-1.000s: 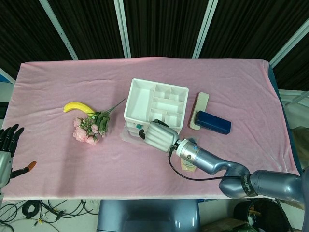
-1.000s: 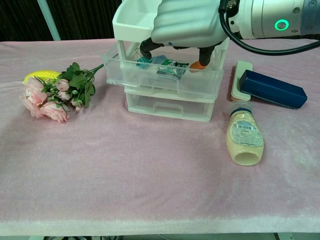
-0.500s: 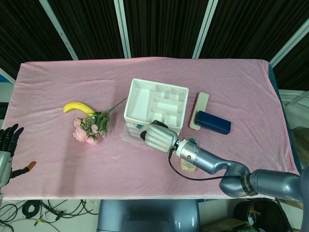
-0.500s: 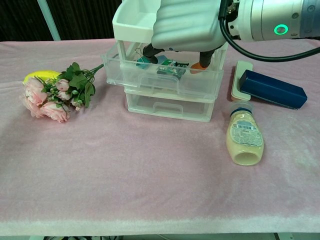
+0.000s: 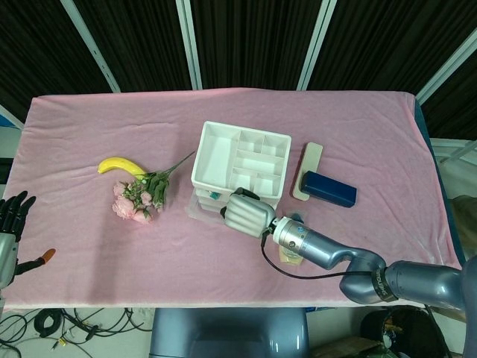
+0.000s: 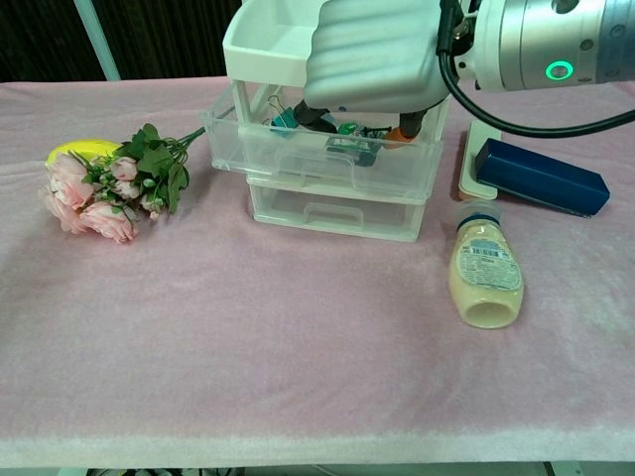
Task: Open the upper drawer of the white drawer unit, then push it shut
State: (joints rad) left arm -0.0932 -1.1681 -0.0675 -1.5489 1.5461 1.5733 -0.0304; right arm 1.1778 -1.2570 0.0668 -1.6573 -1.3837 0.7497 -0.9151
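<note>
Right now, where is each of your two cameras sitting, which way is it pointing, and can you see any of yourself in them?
Head view: high up, looking steeply down on the whole pink table; shows my right hand and arm at the drawer unit, and my left hand at the left edge.
Chest view: low, looking down at a slant across the table at the unit's front and its upper drawer; only my right hand shows.
Both share the unit, flowers, banana, and blue box.
</note>
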